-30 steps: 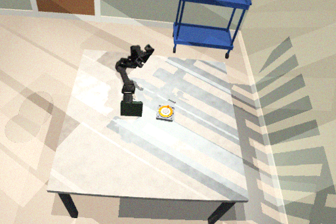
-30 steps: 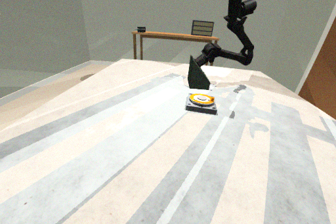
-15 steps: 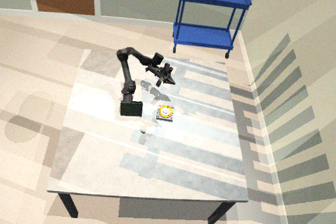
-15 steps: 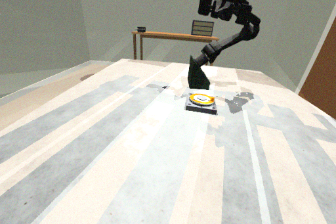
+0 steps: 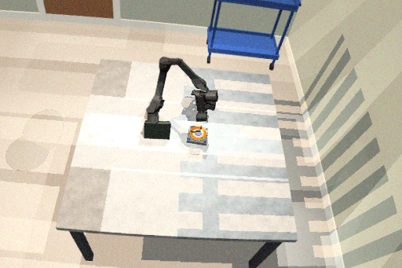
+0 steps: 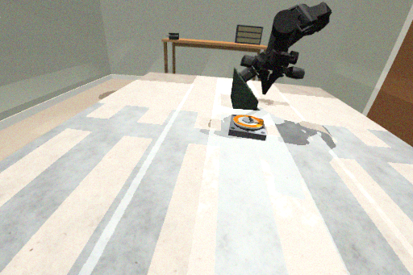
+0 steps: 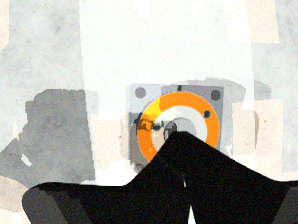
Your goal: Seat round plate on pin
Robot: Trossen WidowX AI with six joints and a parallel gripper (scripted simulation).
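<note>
The round orange plate (image 5: 191, 133) (image 6: 238, 120) (image 7: 193, 104) sits on a small grey square base (image 5: 196, 141) (image 6: 246, 132) (image 7: 200, 91) near the middle of the table, around a central post. In the exterior view it looks slightly tilted. In the wrist view a dark mark shows on its left side and a small dark hole on its right. My gripper (image 5: 202, 117) (image 6: 264, 91) (image 7: 178, 138) is shut and empty. It points down and hangs above the plate's far side, clear of it. In the wrist view its tip covers the plate's near part.
The arm's dark mounting block (image 5: 157, 130) (image 6: 243, 94) stands on the table just beside the base. A blue cart (image 5: 251, 25) stands beyond the table's far edge. A wooden desk (image 6: 210, 43) stands by the far wall.
</note>
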